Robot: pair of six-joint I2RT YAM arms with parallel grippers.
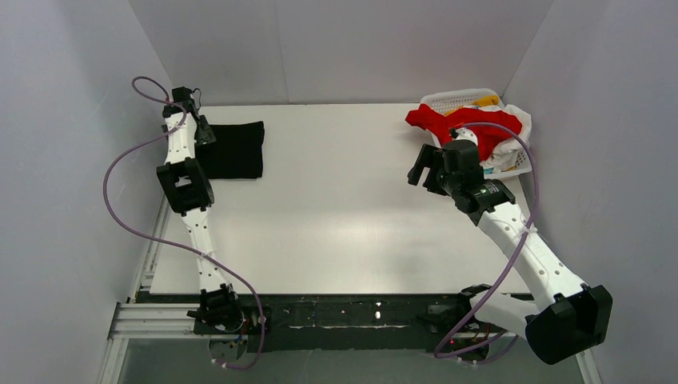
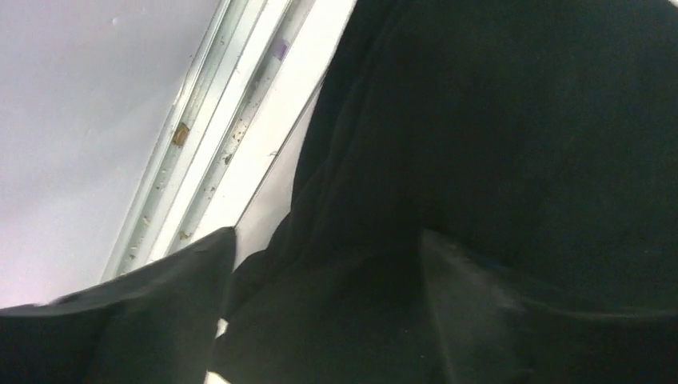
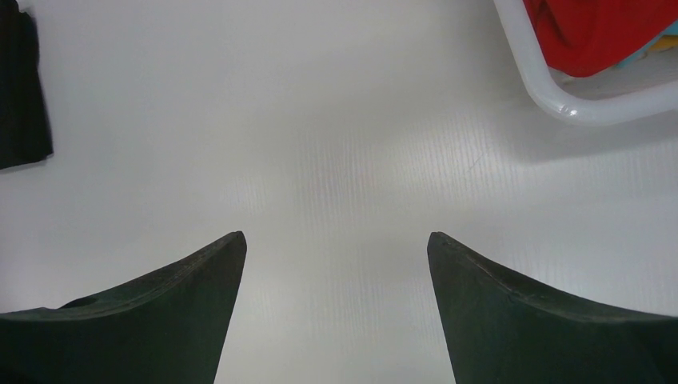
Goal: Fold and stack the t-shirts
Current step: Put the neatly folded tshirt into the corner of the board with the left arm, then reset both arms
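You have one black t-shirt (image 1: 232, 150), folded into a plain dark rectangle and lying flat on the tabletop (image 1: 344, 208) at the upper left of the top view. At the upper right, one red t-shirt (image 1: 448, 122) drapes crumpled over the single basket (image 1: 448, 98), with one white t-shirt (image 1: 504, 152) and a scrap of one yellow t-shirt (image 1: 486, 101) bunched beside it. Your left pincer (image 2: 328, 240) stands open close over the black cloth. Your right pincer (image 3: 336, 236) hangs open above the tabletop near the basket.
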